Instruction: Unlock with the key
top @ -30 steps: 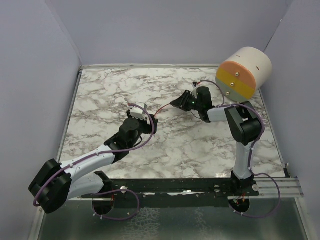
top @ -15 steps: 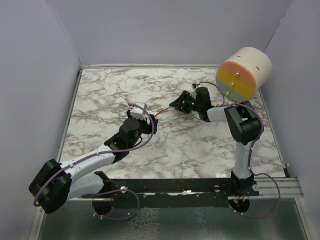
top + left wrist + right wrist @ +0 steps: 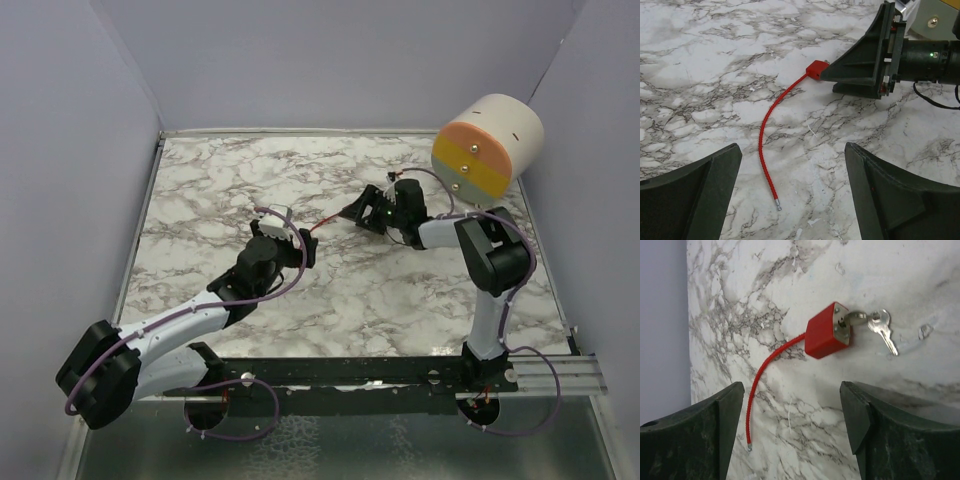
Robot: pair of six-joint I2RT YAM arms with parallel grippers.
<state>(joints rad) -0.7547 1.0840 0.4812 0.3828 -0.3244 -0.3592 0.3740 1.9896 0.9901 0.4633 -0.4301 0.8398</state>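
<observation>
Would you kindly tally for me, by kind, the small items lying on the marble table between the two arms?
Red cable lock: 1
Silver keys: 2
Total: 3

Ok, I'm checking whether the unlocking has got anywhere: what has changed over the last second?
Very little. The right tool edged left, then back, ending slightly nearer, and that arm's elbow shifted a little to the right. The left tool stayed in place. The right tool let go of the red lock, and both tools are open. The red cable on the table has shifted slightly nearer at its right end.
</observation>
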